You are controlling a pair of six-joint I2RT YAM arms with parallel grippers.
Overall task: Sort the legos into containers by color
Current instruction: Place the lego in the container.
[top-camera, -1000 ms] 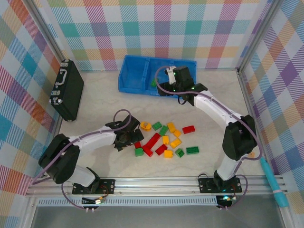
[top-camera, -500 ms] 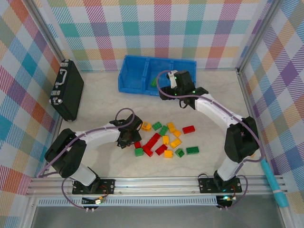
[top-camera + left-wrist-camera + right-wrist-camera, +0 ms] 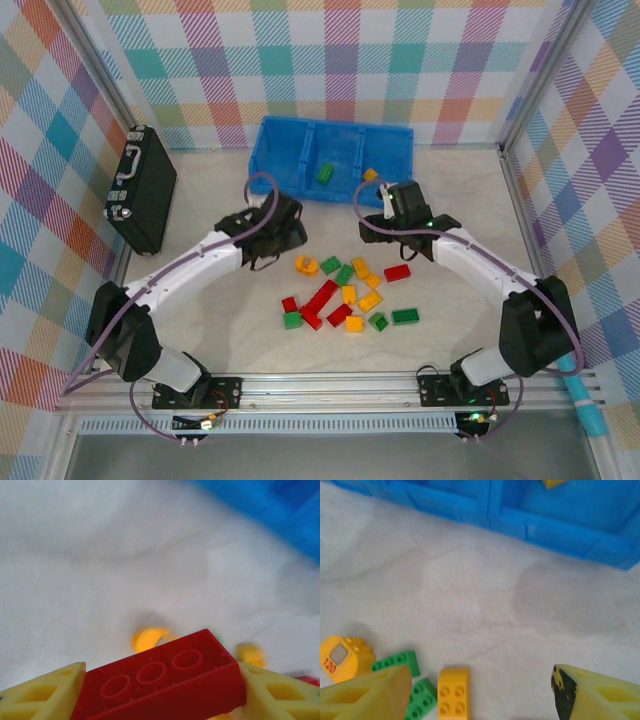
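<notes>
Enclosing pale tabletop (image 3: 230, 330), plaid walls (image 3: 340, 60) (3 sides), black case (image 3: 141, 200), legos (image 3: 349, 295)

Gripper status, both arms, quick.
Left gripper: closed on a red lego.
Right gripper: open, holding nothing.

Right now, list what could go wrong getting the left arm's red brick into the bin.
The red brick is clamped only by its ends in the left end effector, so it could twist loose. The blue bin holds a green brick and a yellow piece, so red might drop into the wrong compartment.
</notes>
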